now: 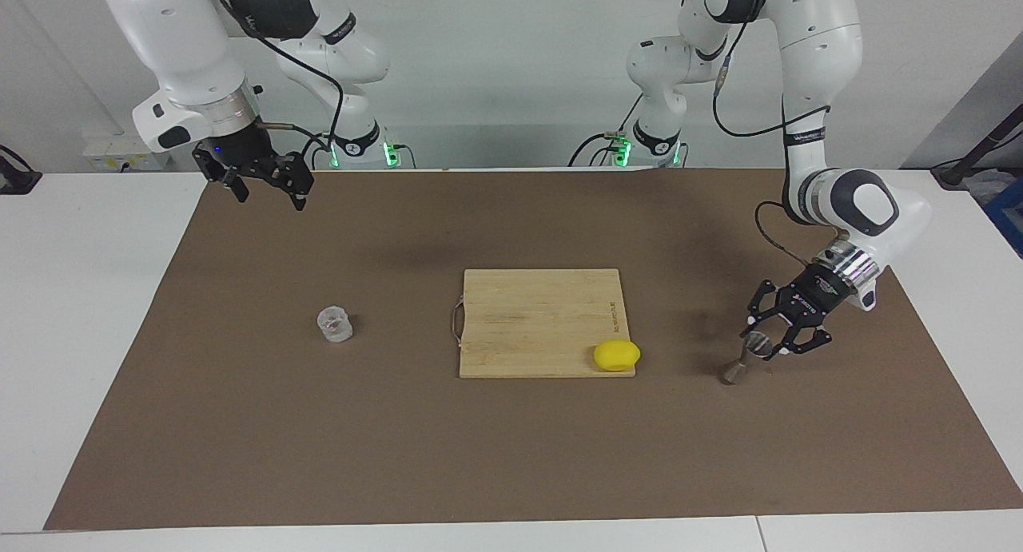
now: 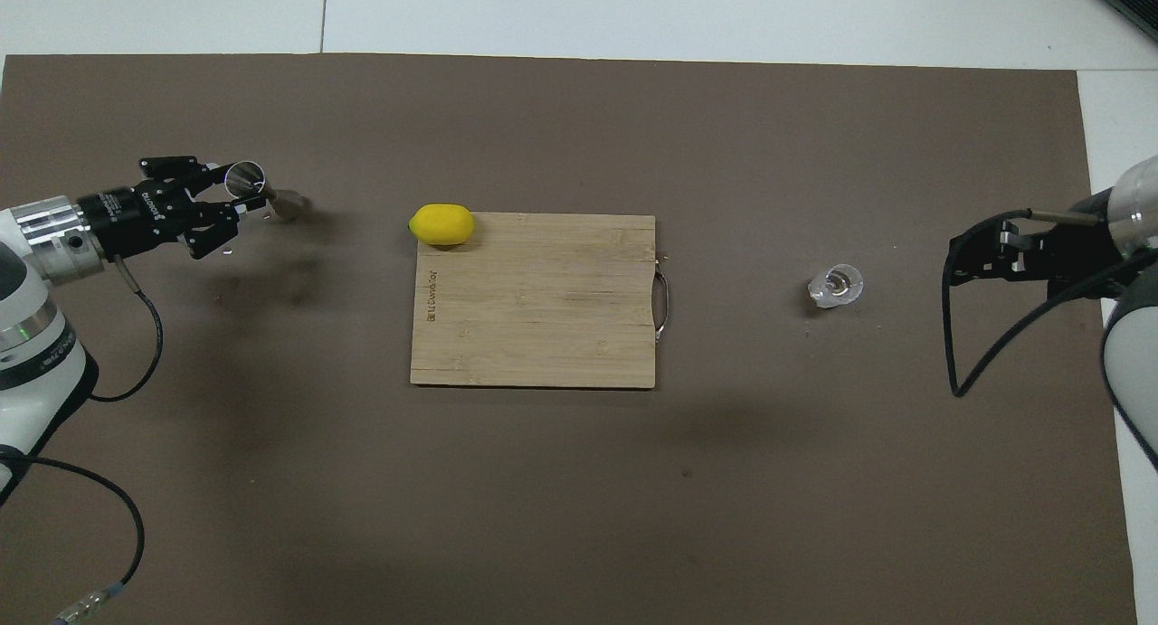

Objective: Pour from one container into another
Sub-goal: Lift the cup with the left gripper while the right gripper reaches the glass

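Brown mat (image 1: pixel 511 456) covered most of the white table (image 1: pixel 80 296). Wooden board (image 1: pixel 535 316) sat mid-mat, wire handle toward the right arm's end. Lemon (image 1: pixel 616 355) lay on the board's corner that was farthest from the robots, toward the left arm's end, overhanging the edge.

Nothing stood between the cup (image 1: pixel 335 324) and the board, or between the board and the jigger (image 1: pixel 743 360). Cup stood upright on the mat toward the right arm's end, well apart from everything. Jigger was at the left arm's end, tilted, lower cone down at the mat, upper cone in the left gripper (image 1: pixel 767 340).

Left gripper fingers were clamped on the jigger's upper cone, outer links splayed. In the overhead view the open rim (image 2: pixel 242 178) showed beside the fingers (image 2: pixel 210 175).

Right gripper (image 1: pixel 260 186) hung in the air over the mat edge near its own base, well apart from the cup, holding nothing. Fingers were apart.
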Robot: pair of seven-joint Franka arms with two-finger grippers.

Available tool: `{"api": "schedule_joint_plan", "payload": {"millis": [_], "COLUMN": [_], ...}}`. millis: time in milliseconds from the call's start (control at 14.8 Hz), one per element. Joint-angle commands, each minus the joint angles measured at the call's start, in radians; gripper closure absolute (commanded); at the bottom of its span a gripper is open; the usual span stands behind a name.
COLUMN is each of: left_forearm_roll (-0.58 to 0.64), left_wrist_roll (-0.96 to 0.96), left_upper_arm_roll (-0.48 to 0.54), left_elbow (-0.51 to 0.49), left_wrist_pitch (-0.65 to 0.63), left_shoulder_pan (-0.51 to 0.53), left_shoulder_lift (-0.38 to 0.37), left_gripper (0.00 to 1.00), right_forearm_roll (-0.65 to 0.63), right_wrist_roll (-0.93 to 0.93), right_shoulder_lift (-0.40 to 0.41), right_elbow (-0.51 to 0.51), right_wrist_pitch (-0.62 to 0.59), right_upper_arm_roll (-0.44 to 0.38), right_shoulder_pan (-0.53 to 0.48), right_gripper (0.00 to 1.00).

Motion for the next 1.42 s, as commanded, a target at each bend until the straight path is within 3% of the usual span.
{"api": "schedule_joint_plan", "payload": {"millis": [0, 406, 542, 812, 948, 1354], "left_forearm_roll": [-0.013, -0.076, -0.13, -0.206, -0.246, -0.252], "left_wrist_roll": [-0.008, -0.079, -0.079, -0.079, -0.082, -0.088], "left_upper_arm_roll": [-0.068, -0.108, -0.108, -0.108, -0.11, -0.11], "left_elbow": [0.026, 0.042, 0.04, 0.029, 0.037, 0.049], "left_wrist_pitch": [-0.002, 0.082, 0.183, 0.395, 0.496, 0.544], "left_shoulder_pan": [-0.013, -0.289, -0.392, -0.575, -0.615, -0.67], "left_shoulder_lift": [-0.038, -0.074, -0.068, -0.045, -0.023, 0.028], "left_gripper": [1.0, 1.0, 1.0, 1.0, 1.0, 1.0], "right_forearm_roll": [0.058, 0.137, 0.147, 0.298, 0.331, 0.465], "right_wrist_roll": [0.102, 0.464, 0.581, 0.774, 0.803, 0.846], "right_shoulder_lift": [-0.01, 0.084, 0.136, 0.249, 0.281, 0.373], "right_elbow": [-0.022, -0.028, -0.024, -0.028, -0.046, -0.096], "right_wrist_pitch": [0.034, 0.188, 0.201, 0.267, 0.288, 0.347], "right_upper_arm_roll": [0.004, 0.002, 0.001, 0.001, -0.001, 0.001], "right_shoulder_pan": [-0.026, -0.043, -0.052, -0.137, -0.154, -0.204], "right_gripper": [0.02, 0.0, 0.0, 0.0, 0.0, 0.0]}}
